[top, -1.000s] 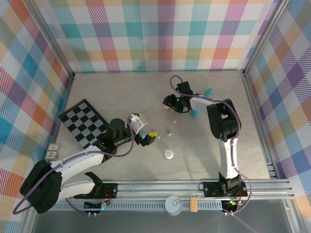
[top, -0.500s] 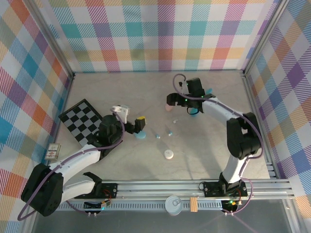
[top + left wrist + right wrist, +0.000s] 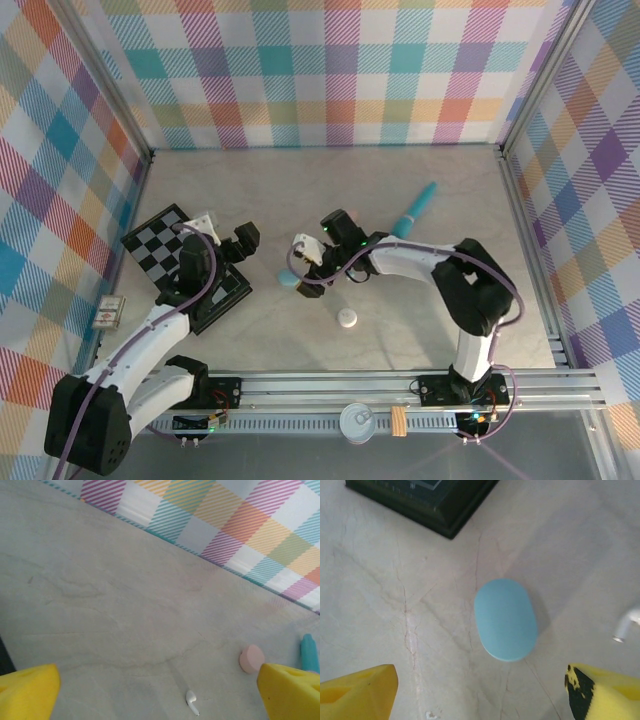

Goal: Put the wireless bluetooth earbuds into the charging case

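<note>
Right wrist: right gripper (image 3: pixel 480 695) spread wide over blue case (image 3: pixel 505 619); earbud (image 3: pixel 626 624) at 3 o'clock looks light and slick, so pinch its stem.

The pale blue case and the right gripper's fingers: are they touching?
Apart. The right wrist view shows bare table between the pale blue case and both yellow fingers of the right gripper.

Bright, even light; soft shadows.
</note>
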Controlling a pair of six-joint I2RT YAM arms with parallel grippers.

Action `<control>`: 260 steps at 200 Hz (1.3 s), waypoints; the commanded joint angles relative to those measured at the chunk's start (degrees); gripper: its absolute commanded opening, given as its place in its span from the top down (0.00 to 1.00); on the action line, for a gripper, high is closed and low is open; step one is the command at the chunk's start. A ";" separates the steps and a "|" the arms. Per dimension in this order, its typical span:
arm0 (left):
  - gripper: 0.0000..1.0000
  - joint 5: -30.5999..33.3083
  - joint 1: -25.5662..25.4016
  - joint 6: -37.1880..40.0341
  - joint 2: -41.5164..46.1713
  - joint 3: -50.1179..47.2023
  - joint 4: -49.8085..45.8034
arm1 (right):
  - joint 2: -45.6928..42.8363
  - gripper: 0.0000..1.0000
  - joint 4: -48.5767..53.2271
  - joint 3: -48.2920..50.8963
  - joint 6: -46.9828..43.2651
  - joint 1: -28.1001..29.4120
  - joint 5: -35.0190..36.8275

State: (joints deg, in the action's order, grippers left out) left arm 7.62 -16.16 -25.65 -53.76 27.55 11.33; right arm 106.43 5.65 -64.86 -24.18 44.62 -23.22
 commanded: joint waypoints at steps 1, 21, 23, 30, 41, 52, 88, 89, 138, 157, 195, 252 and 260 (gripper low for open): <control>0.00 1.73 1.46 -2.91 2.06 0.40 -3.68 | 3.28 0.14 -1.68 -3.08 -6.12 0.54 -0.77; 0.00 1.52 1.91 -2.49 3.09 0.54 -4.96 | 6.02 0.14 -1.59 -5.20 -7.33 0.99 0.99; 0.00 1.59 1.92 -2.43 3.10 0.50 -5.04 | 6.23 0.14 -1.56 -5.37 -7.51 1.04 1.05; 0.00 1.49 2.01 -2.39 3.20 0.42 -5.22 | 6.86 0.14 -1.38 -5.89 -7.93 1.15 1.24; 0.00 1.41 2.18 -2.23 3.14 0.40 -5.33 | 7.91 0.14 -0.92 -7.03 -8.35 1.46 1.55; 0.00 1.43 2.22 -2.41 3.26 0.23 -5.36 | 8.95 0.14 -0.39 -8.10 -8.71 1.72 1.66; 0.00 2.16 2.57 -3.20 3.40 -0.39 -4.91 | 12.29 0.18 4.20 -12.91 -9.81 2.58 2.66; 0.00 2.15 2.56 -3.19 3.40 -0.39 -4.87 | 12.34 0.18 4.29 -13.05 -9.82 2.58 2.66; 0.00 2.10 3.14 -3.08 4.10 -0.30 -5.71 | 13.62 0.25 8.98 -14.97 -11.34 3.11 2.74; 0.00 1.79 3.24 -3.24 4.22 -0.47 -5.49 | 13.68 0.29 9.84 -14.68 -11.58 3.19 3.43; 0.00 0.87 3.41 -3.28 3.66 -0.22 -5.05 | 13.98 0.44 10.61 -15.02 -11.94 3.22 4.16; 0.00 0.54 3.59 -2.91 3.41 0.22 -5.26 | 13.22 0.65 11.49 -14.69 -12.69 3.28 4.24; 0.00 0.31 3.57 -2.73 3.24 0.31 -5.26 | 12.70 0.68 11.38 -14.45 -12.73 3.26 4.24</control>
State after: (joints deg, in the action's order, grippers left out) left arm 8.56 -13.63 -28.73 -50.50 27.55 6.11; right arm 119.42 14.90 -78.89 -35.55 47.33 -18.48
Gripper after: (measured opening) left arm 0.996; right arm 0.352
